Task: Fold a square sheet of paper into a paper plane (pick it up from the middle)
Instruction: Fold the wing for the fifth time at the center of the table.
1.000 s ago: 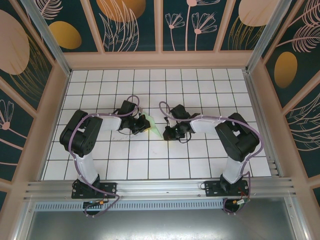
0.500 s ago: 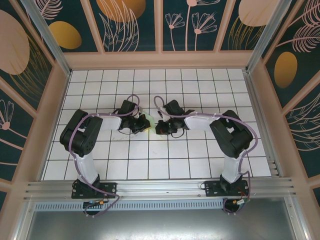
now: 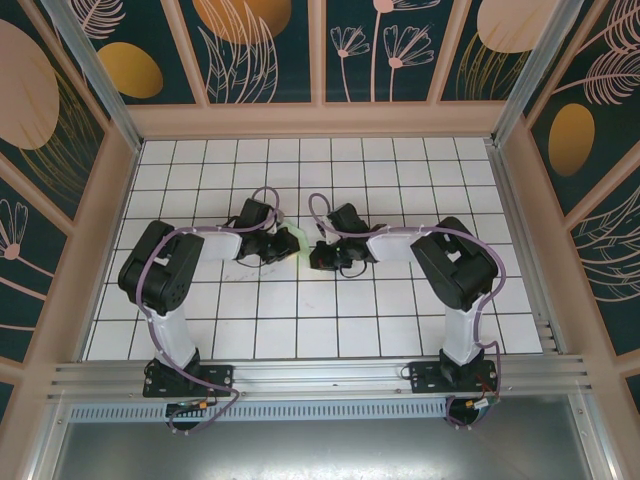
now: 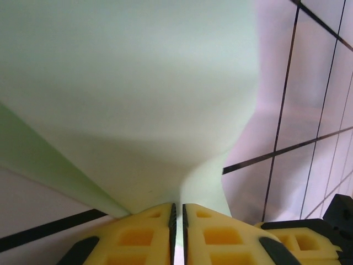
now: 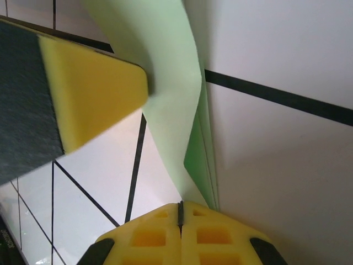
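Table: white black-gridded tabletop (image 3: 300, 330), teal patterned walls (image 3: 260, 50) round it.
Arms: we see black L arm (image 3: 160, 270) & black R arm (image 3: 455, 265) bent inward, meeting mid-table.
Paper: pale mint-green creased paper sheet (image 3: 291, 243) btwn both tools, mid-table.
L gripper (image 4: 177, 207): yellow pads pinched on sheet.
R gripper (image 5: 180, 205): pads together on sheet's folded edge.

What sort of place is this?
Likely a robot test booth: a white gridded table, closed in by walls painted with plants, an aluminium rail along the front, and two robot arms bolted there.

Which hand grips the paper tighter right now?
The right hand: its fingers meet flush on the green paper, while the left hand shows a thin gap.
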Motion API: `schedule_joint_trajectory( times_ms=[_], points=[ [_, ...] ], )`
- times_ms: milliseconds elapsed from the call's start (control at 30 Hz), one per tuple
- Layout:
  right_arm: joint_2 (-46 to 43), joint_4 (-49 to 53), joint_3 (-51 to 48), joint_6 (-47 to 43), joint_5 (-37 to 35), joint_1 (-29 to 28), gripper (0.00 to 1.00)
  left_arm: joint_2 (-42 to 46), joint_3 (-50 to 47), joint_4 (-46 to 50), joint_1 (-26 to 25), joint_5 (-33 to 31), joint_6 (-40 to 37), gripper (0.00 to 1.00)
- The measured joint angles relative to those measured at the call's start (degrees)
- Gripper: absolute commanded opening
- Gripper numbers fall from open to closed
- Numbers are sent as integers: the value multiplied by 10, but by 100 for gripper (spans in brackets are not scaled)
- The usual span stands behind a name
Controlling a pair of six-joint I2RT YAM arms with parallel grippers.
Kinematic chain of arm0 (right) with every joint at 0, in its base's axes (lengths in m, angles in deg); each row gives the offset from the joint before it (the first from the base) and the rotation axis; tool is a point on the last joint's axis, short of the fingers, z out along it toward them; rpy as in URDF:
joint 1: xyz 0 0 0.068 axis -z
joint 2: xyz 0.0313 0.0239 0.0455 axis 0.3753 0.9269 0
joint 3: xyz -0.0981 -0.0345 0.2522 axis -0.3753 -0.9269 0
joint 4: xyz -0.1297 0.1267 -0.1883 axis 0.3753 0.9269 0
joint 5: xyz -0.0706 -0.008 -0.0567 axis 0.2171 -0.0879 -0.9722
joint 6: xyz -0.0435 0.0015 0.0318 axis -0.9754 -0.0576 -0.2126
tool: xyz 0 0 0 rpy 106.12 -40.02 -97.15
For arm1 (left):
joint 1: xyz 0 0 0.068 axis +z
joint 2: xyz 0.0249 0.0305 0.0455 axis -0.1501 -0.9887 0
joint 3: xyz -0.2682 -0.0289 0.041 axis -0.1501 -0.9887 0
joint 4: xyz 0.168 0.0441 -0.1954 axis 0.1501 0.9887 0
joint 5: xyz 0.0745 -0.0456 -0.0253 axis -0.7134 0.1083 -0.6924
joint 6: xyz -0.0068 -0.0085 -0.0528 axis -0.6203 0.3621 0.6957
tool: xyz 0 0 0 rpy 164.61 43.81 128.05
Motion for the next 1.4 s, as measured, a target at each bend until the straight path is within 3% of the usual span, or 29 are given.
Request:
schedule_joint_trajectory(
  times_ms=[367, 1400],
  points=[
    [-33, -26, -2, 16, 19, 7, 0, 29, -9, -28, 9, -4, -7, 17],
    [24, -15, 26, 15, 1, 9, 0, 28, -66, -137, -12, 54, 11, 16]
  ],
)
